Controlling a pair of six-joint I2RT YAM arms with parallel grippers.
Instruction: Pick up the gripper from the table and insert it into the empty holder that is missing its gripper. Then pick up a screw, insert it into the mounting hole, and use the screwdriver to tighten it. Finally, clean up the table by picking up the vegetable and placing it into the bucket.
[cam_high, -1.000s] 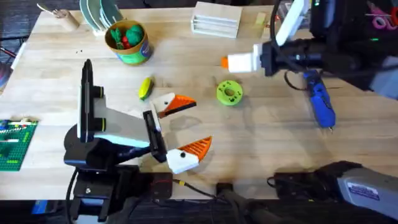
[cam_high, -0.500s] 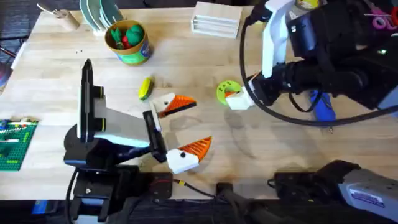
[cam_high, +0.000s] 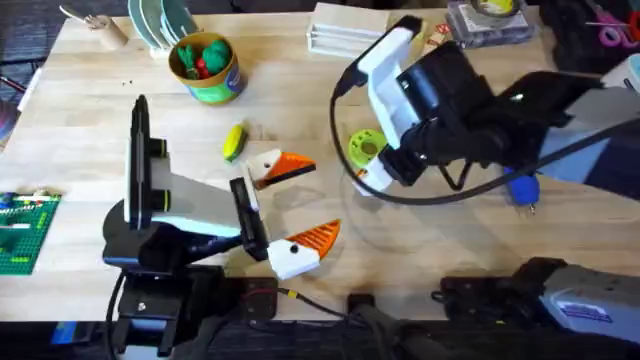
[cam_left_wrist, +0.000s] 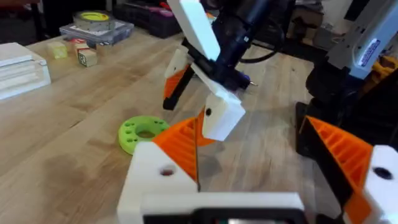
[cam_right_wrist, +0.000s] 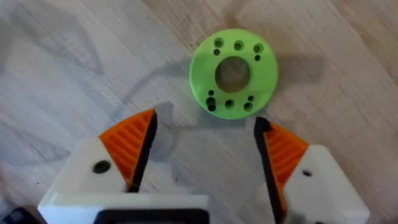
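Here, vegetable (cam_high: 233, 141) (green end down) near-upright

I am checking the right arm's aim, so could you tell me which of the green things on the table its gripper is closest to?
The flat green disc with the ring of holes, lying just ahead of the open right gripper; the green bucket stands far off.

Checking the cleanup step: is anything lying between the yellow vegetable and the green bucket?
Nothing visible does. Only bare table lies between the vegetable and the bucket, which already holds green and red toys.
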